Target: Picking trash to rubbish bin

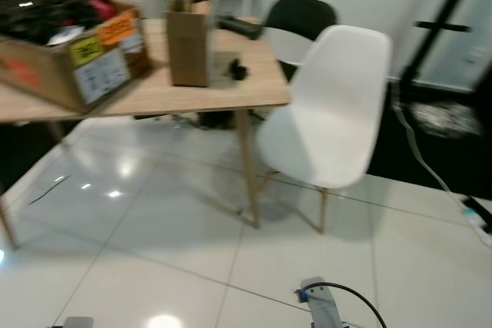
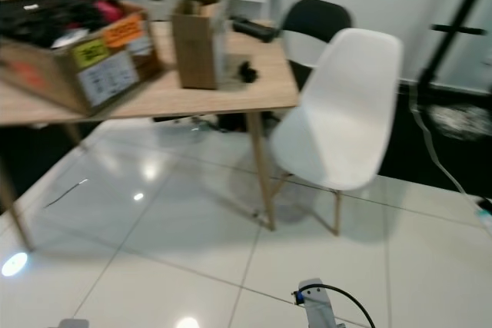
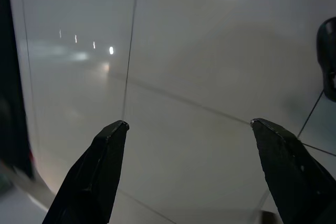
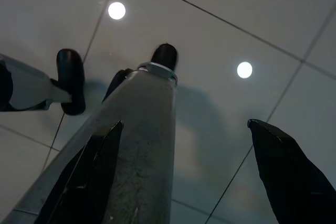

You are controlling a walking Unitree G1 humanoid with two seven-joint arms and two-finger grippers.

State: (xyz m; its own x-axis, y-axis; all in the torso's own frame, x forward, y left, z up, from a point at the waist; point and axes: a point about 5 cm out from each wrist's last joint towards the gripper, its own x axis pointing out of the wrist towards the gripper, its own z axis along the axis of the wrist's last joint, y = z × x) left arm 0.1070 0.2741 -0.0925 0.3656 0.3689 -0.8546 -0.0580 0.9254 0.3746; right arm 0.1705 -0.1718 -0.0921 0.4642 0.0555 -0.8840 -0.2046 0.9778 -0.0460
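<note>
My left gripper (image 3: 188, 123) hangs open over pale glossy floor tiles, with nothing between its black fingers (image 3: 100, 171). My right gripper (image 4: 186, 123) is open too and points down at the floor beside my own grey leg (image 4: 131, 145). A bit of my right arm (image 1: 323, 309) with a black cable shows at the bottom of the left eye view. I cannot make out any trash or a rubbish bin for certain. The eye views are blurred.
A wooden table (image 1: 192, 90) stands ahead to the left, carrying a large cardboard box (image 1: 69, 44) of mixed items, a tall brown carton (image 1: 188, 36) and a small black object (image 1: 238, 71). A white chair (image 1: 330, 113) and a black chair (image 1: 300, 17) stand at its right. A white cable (image 1: 430, 167) lies at the far right.
</note>
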